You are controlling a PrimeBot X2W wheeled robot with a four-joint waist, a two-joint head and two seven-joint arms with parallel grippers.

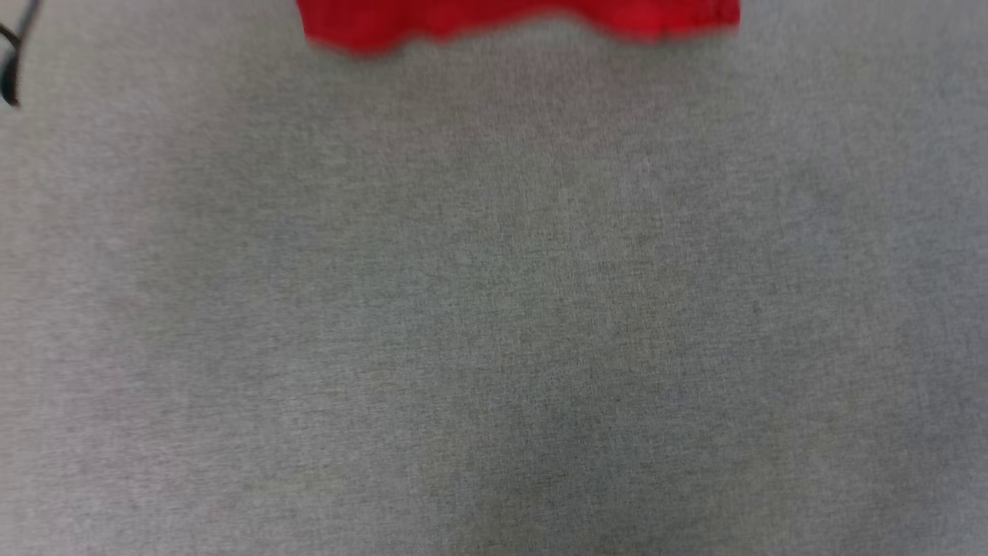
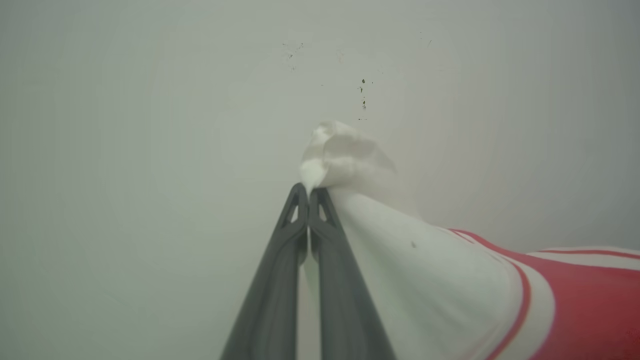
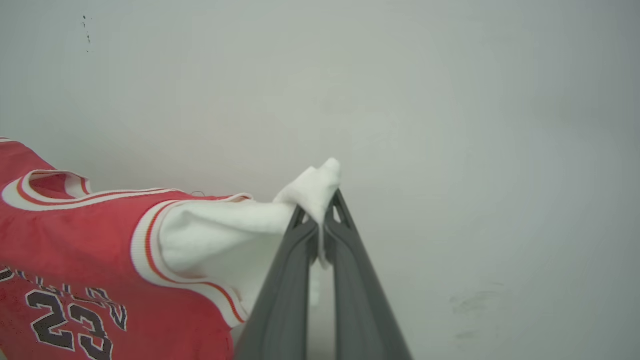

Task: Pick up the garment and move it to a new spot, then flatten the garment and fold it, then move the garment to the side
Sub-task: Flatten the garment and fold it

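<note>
The garment is a red jersey T-shirt, and its blurred red hem hangs into the top of the head view above the grey cloth surface. My left gripper is shut on the bunched end of one white sleeve, with red-striped trim and red body trailing to the lower right. My right gripper is shut on the other white sleeve. The garment stretches left from it, showing the striped collar and the black "23".
A pale plain wall with a few dark specks stands behind both grippers. A dark cable curls at the head view's top left corner. Grey cloth spreads across the head view.
</note>
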